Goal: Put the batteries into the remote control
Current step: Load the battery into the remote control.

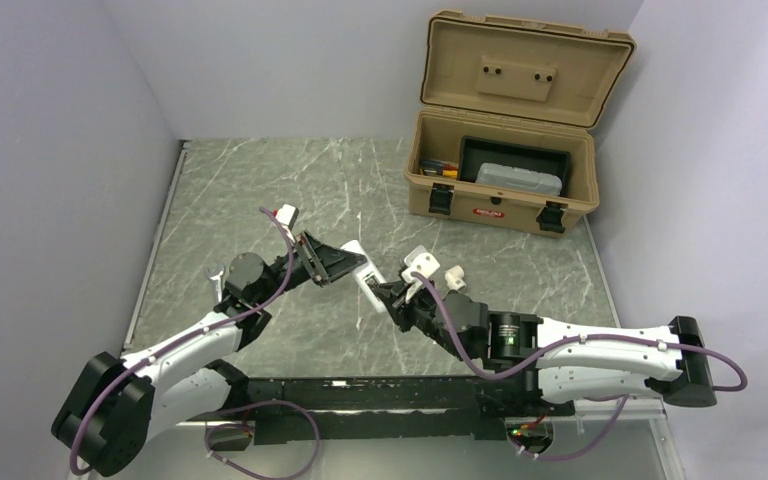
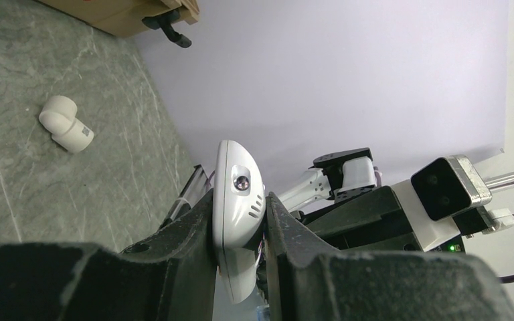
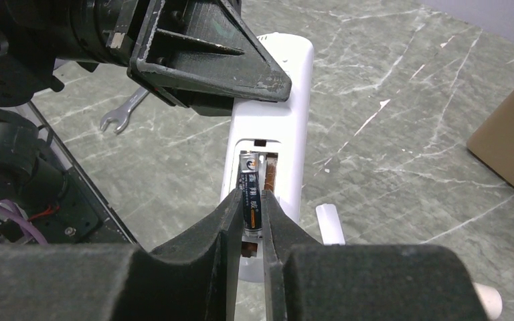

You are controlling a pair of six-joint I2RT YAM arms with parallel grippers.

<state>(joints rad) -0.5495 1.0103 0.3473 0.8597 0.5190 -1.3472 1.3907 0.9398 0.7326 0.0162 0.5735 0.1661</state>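
Surface: grey marbled tabletop [image 1: 290, 180] between pale walls; your open tan toolbox [image 1: 505, 170] sits at the far right, well apart from the work.
Left gripper [image 2: 241, 207]: clamped on the remote control [image 3: 278, 127] across its thickness; this holds it mid-table, off the surface, with its open battery bay facing your other arm.
Right gripper [image 3: 253, 200]: pinched on one battery [image 3: 251, 184] by its sides; the cell lies lengthwise along one slot, ends left free for the contacts; whether it is fully seated you cannot tell.
Bay: the neighbouring slot looks empty, a coppery contact showing; no second cell is visible.
Step, as a judgement: seat this cell flat before you let go; a tilted cell could spring out.
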